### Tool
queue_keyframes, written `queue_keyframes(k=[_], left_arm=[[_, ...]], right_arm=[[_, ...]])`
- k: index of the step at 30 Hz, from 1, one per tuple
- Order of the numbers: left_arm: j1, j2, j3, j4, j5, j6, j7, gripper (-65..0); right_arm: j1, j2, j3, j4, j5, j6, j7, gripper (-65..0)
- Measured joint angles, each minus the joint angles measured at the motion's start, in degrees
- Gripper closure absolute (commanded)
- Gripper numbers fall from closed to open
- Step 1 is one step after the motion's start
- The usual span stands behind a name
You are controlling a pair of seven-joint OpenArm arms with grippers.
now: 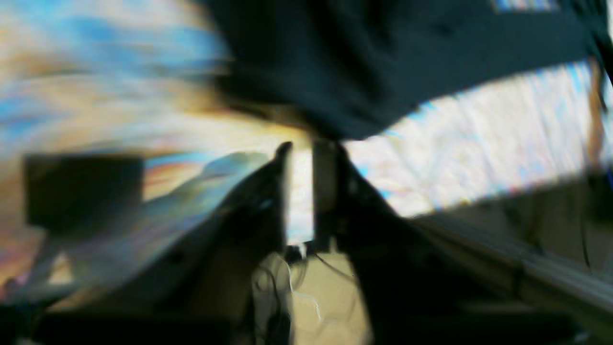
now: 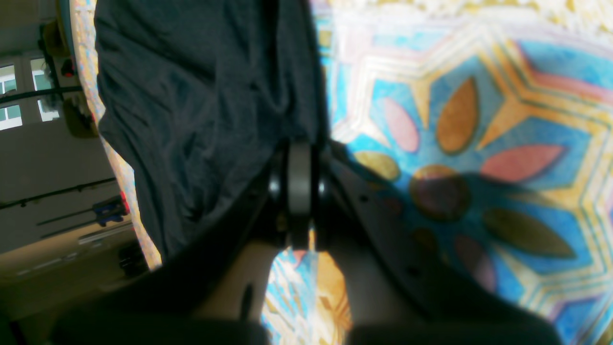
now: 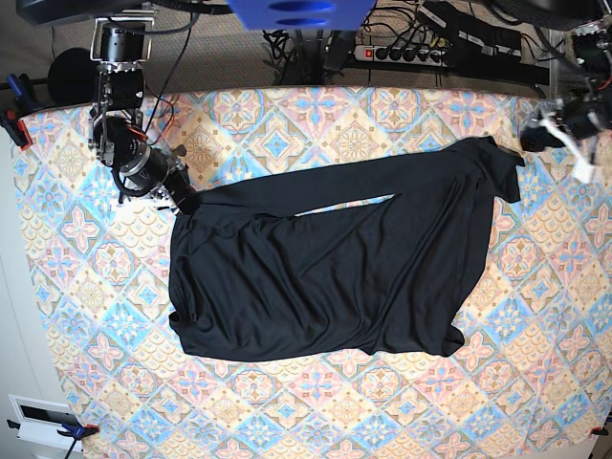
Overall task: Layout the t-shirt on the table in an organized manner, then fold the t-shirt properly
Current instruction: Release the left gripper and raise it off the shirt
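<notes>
The black t-shirt lies spread across the middle of the patterned table, with a long fold running toward its upper right sleeve. My right gripper sits at the shirt's upper left corner. In the right wrist view its pads are pressed together, shut on the edge of the t-shirt. My left gripper hangs motion-blurred near the table's far right edge, just off the sleeve. In the left wrist view its fingertips stand slightly apart with bright table between them, below the t-shirt.
A power strip and cables lie beyond the far edge. A blue object hangs above the back middle. A red clamp grips the left edge, and a white box sits off the near left corner.
</notes>
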Motion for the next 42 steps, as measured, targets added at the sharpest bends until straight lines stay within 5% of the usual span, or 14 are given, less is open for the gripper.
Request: queue_keyframes(k=[5, 8, 18, 25, 30, 42], left_arm=[[0.9, 0.3, -5.9, 0.0, -0.6, 0.0, -0.2, -39.2], [1.4, 0.8, -6.1, -0.3, 0.0, -0.1, 0.4, -45.3], [-3.9, 10.9, -6.2, -11.4, -1.1, -0.4, -0.9, -38.1], [-3.6, 12.1, -6.8, -12.7, -0.6, -0.4, -8.0, -30.1], [-4.1, 11.7, -12.7, -12.8, 0.1, 0.0, -9.1, -28.8], [-5.9, 15.6, -12.9, -12.8, -0.2, 0.0, -8.6, -29.1]], right_arm=[[0.0, 0.0, 0.0, 0.0, 0.0, 0.0, -0.2, 0.0], [0.0, 0.0, 0.0, 0.0, 0.0, 0.0, 0.0, 0.0], [0.0, 0.0, -0.1, 0.0, 0.0, 0.0, -0.1, 0.0], [0.0, 0.0, -0.1, 0.0, 0.0, 0.0, -0.1, 0.0], [0.0, 0.0, -0.1, 0.0, 0.0, 0.0, 0.0, 0.0], [0.0, 0.0, -0.1, 0.0, 0.0, 0.0, 0.0, 0.0]])
